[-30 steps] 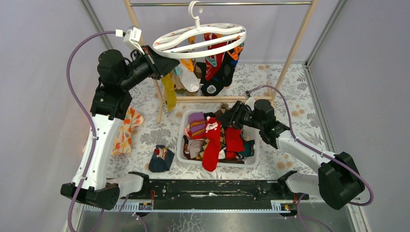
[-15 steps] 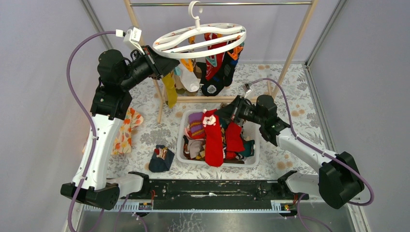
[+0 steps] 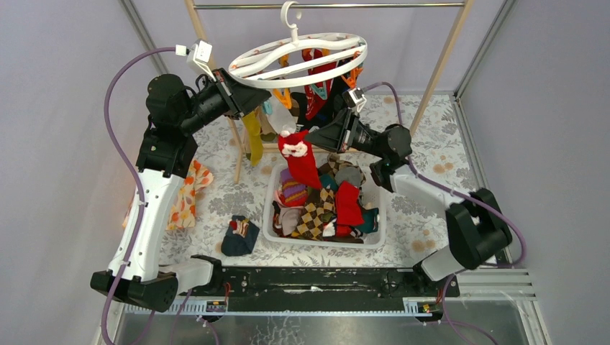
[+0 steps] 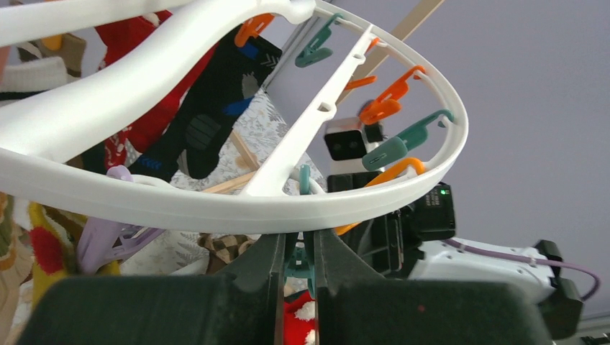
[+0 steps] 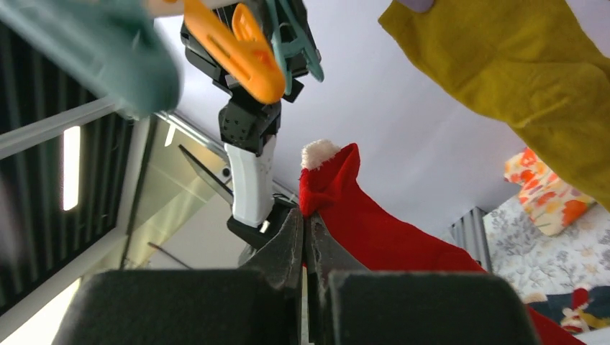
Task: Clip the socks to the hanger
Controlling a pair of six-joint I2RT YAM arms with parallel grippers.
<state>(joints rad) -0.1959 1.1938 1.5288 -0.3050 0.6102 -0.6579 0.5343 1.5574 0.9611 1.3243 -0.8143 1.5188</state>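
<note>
We kept the left gripper (image 4: 298,244) closed, as far as the left wrist view allowed us to judge, on a teal clip (image 4: 299,272) hanging just under the near rim of the hanger (image 3: 298,61). This grip served two purposes: it steadied the ring, which hung free by its hook from the rod of the rack (image 3: 440,65), and it presented one clip at a fixed place for loading. The right gripper (image 3: 308,139) was clamped shut on the white-trimmed cuff of the red sock (image 3: 302,162). Gripping at the cuff let the foot hang straight down and left the top edge exposed for a clip to bite. The red sock was held in the air above the far end of the bin (image 3: 324,243), below the ring and between the two grippers, not yet touching any clip. We judged the step in hand to be the approach to the clip. The clipped socks (image 3: 316,97) already filled the far side of the ring, which explained the choice of a clip on the near side. The loose socks (image 3: 316,212) lay heaped in the bin, within reach of the right arm for later picks.
</note>
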